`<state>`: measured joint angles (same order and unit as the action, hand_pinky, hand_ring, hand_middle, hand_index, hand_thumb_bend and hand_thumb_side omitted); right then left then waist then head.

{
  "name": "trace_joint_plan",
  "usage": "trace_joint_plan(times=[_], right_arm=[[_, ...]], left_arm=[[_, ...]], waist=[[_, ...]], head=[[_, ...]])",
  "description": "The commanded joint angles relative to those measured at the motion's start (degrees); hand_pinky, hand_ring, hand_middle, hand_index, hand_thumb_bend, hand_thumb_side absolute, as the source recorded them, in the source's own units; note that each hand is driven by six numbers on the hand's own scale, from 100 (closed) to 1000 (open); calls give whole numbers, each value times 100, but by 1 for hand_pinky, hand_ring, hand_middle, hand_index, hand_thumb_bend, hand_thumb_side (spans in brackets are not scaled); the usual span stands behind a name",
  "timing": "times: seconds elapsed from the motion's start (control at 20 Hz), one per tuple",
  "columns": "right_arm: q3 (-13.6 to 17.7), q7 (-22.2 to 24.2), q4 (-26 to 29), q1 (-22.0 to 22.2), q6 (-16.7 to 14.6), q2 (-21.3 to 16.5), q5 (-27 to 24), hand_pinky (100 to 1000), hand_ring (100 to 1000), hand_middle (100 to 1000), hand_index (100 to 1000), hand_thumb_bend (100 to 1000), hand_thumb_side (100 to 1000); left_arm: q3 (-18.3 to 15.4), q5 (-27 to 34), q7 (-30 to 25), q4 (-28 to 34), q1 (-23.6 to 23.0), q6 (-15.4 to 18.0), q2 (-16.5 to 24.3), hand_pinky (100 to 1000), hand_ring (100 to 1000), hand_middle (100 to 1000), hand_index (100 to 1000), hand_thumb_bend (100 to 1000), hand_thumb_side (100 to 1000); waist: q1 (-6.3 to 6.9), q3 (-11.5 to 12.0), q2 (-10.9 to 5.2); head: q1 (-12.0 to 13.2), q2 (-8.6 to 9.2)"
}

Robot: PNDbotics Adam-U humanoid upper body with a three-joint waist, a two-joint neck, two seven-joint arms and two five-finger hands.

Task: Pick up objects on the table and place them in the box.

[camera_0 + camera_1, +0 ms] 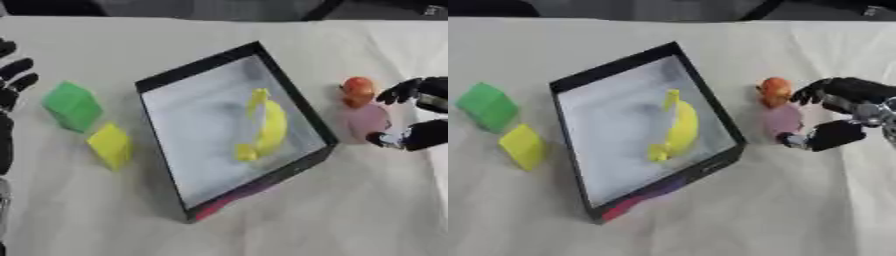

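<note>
The bench [262, 230] carried a black box [162, 80] mid-surface, a banana [267, 127] inside. Toward the left edge sat green [72, 106] and yellow [110, 145] blocks. Left hand [12, 80], cropped, rested open. Right hand [842, 115] fingers curved around, not gripping, a blurry pink object, an orange one just beyond it.

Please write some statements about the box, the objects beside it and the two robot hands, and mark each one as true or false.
1. A banana lies inside the box. True.
2. The green block is inside the box. False: it sits on the table, left of the box.
3. The yellow block sits outside the box, near the green block. True.
4. The right robot hand is beside the pink object and the orange object. True.
5. The left robot hand holds the yellow block. False: it holds nothing, at the left edge.
</note>
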<state>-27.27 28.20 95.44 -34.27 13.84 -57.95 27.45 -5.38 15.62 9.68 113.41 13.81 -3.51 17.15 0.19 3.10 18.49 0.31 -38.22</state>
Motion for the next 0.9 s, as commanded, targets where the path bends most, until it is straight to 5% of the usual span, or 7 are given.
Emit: trace_joint_plan(times=[0.05,0.6,0.75,0.9], right_arm=[[32,102,-21,-74,-15,-81,-45,922,822,706,870,414,635],[-23,111,-484,-322,-163,253,41,893,802,668,844,377,547],[3,-116,-704,-393,-283,380,275,855,760,625,810,404,440],[20,-515,-889,-415,-522,471,671,824,724,590,777,419,448]], left_arm=[[4,10,-15,118,53,16,92,814,776,795,816,204,941],[23,15,-45,118,90,22,80,813,777,788,813,203,939],[31,20,-55,118,102,25,74,813,777,787,812,202,939],[40,18,-70,118,109,24,69,813,777,786,811,202,939]], waist=[[34,1,-110],[45,35,-73],[53,44,-57],[58,49,-39]], head=[[-9,-13],[14,41],[25,71],[31,82]])
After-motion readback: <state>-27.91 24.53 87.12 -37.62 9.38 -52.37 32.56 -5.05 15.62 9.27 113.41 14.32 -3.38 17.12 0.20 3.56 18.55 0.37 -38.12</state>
